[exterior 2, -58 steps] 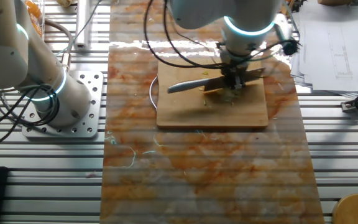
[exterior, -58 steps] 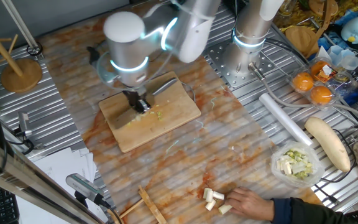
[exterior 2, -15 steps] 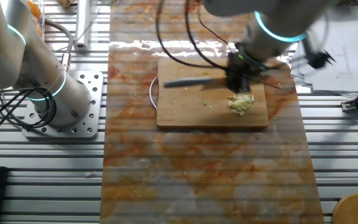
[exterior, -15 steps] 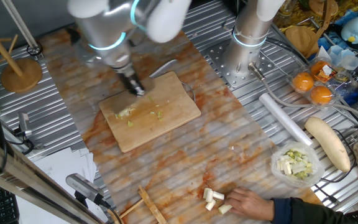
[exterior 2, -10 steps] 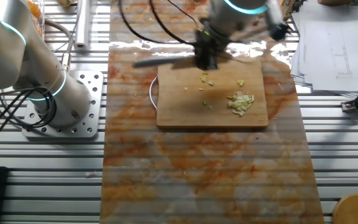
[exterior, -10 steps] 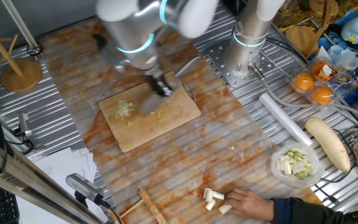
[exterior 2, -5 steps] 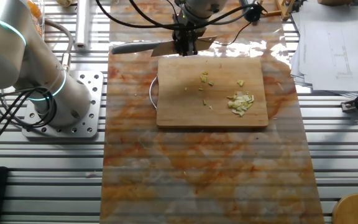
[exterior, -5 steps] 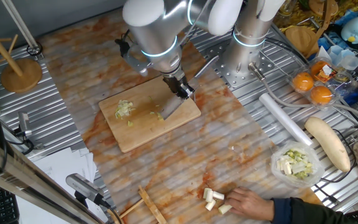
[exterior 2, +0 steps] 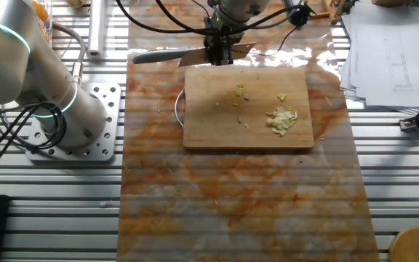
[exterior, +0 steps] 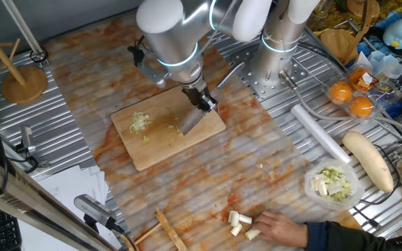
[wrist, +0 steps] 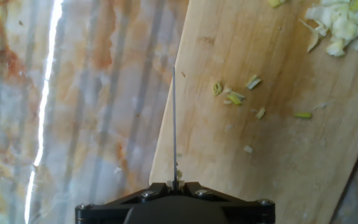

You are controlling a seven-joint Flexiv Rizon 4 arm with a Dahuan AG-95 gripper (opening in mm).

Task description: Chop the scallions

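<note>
While clamped on knife [exterior 2: 167,54] blade, end effector [exterior: 205,103] hangs at cutting board [exterior: 167,130] edge, blade seen edge-on in hand view. Scallions [exterior 2: 281,121]: chopped heap on board, few slivers [wrist: 233,97] scattered mid-board. No readable writing or labels. Tabletop [exterior 2: 246,204]: glossy orange-marbled sheet over ribbed metal. Person's hand [exterior: 279,226] beside white stub pieces [exterior: 240,224]; plastic bowl [exterior: 333,183] near pale root vegetable [exterior: 368,160].

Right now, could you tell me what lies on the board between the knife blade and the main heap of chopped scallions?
A few loose scallion bits on otherwise bare cutting board separate the knife from the heap, clearest in the other fixed view.
</note>
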